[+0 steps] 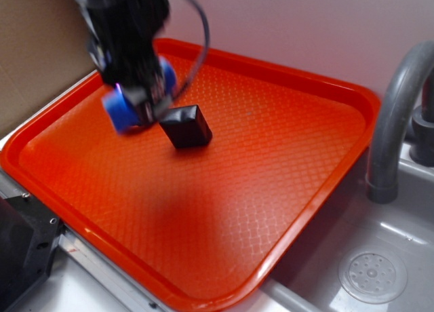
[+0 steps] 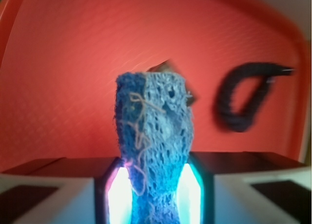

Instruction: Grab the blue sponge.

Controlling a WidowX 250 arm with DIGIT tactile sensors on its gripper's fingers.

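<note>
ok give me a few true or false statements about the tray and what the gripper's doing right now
1. The gripper is shut on the blue sponge. True.
2. The black block lies in the sink. False: it sits on the orange tray.
3. A dark rope lies on the tray. True.
4. The tray is green. False: it is orange.
5. The grey faucet stands beside the tray. True.
</note>
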